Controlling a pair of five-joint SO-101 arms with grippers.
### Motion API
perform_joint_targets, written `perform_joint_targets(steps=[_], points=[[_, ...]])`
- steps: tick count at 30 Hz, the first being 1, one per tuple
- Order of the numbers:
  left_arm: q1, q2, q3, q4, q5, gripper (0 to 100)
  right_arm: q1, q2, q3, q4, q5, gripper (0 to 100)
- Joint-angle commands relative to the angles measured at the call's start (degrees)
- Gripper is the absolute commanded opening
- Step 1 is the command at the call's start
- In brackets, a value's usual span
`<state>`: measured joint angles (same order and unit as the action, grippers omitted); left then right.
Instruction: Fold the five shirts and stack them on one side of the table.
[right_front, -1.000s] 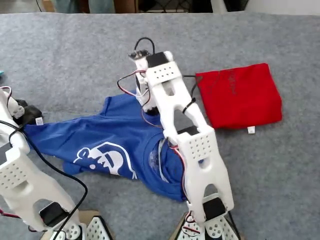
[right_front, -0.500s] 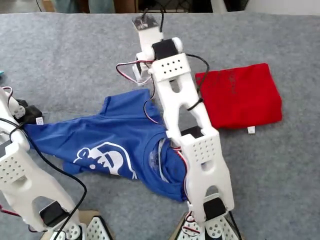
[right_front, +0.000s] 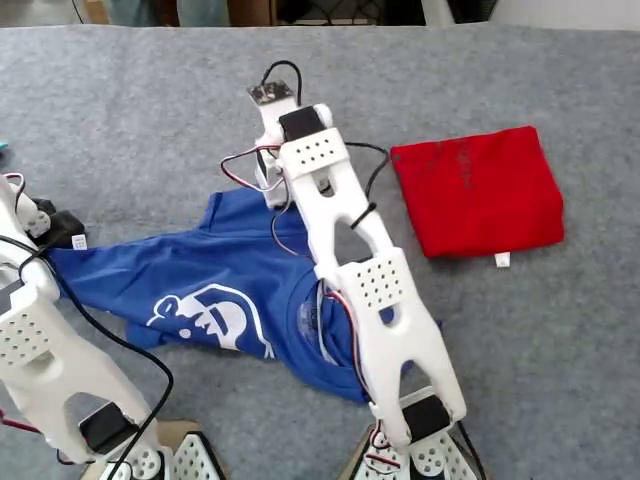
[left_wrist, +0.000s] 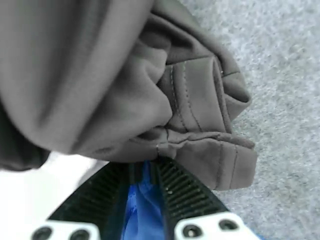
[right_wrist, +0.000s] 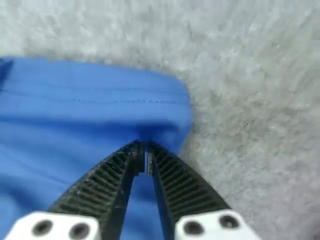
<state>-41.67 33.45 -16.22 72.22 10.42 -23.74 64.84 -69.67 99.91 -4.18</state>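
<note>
**Blue shirt** (right_front: 200, 280): spread unfolded on the desk (right_front: 140, 110), gripped at one edge.
**Left tool** (left_wrist: 145, 166): narrow, with blue cloth clamped between the jaws. A dark grey garment (left_wrist: 190, 110) is bunched just beyond its tips.
**Right tool** (right_wrist: 141, 146): nearly closed, the blue hem not yet pinched.
**Red shirt** (right_front: 478, 190): folded, near the right tool.
**Step judged:** first fold of the blue shirt. Opening the right tool and pinching the hem is called for next.

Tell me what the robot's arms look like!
Both arms, the right arm and the left arm, are chunky white plastic shells with panels of little round holes and black motor blocks at the joints. Thin red, black and white wires loop around the right one; a black cable trails along the left. The fingers are black and ribbed.
</note>
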Motion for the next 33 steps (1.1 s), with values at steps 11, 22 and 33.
perform_joint_targets(steps=[11,22,33], points=[[-0.5,0.0,-2.2,0.4,-0.1,3,-2.9,-0.9,9.9,1.3,-0.5,2.1],[-0.5,0.0,-2.3,0.7,-0.1,3,-2.8,-17.9,22.6,1.1,-2.5,2.6],[-0.5,0.0,-2.3,0.8,-0.1,3,-0.9,-25.3,19.9,0.4,-2.5,17.2]])
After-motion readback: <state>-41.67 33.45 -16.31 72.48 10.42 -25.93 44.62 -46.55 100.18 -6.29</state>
